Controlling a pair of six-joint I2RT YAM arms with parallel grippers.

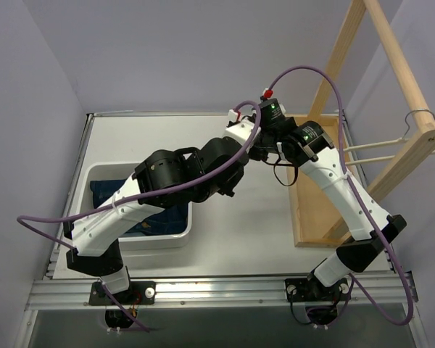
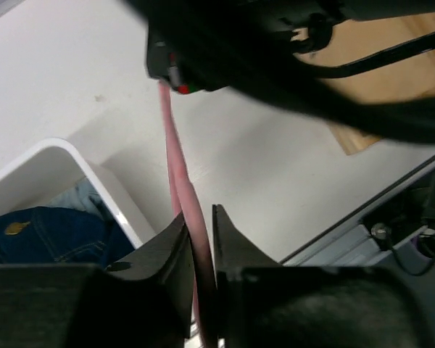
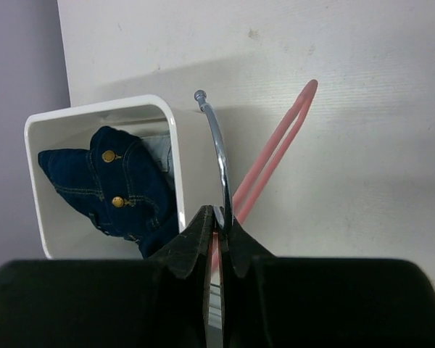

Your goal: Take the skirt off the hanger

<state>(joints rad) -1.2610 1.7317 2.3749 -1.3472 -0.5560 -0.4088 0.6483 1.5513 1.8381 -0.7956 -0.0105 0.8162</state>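
over the middle of the table (image 1: 167, 138): both arms meet and the right one holds one pink hanger (image 3: 275, 145) up in the air.
right gripper (image 3: 219, 217): pinched tight on the shiny hook (image 3: 220, 152).
left gripper (image 2: 199, 232): the pink bar runs between its fingers, but they are still closing, so it isn't clamped on yet.
hanger's long way: from one gripper toward the other, with nothing hanging on it.
skirt (image 3: 109, 181): blue, bunched up in the white bin (image 3: 101, 110) by the table's left edge, apart from the hanger.
nearer arm: the left one, i think.
what is left: maybe just putting the hanger down.
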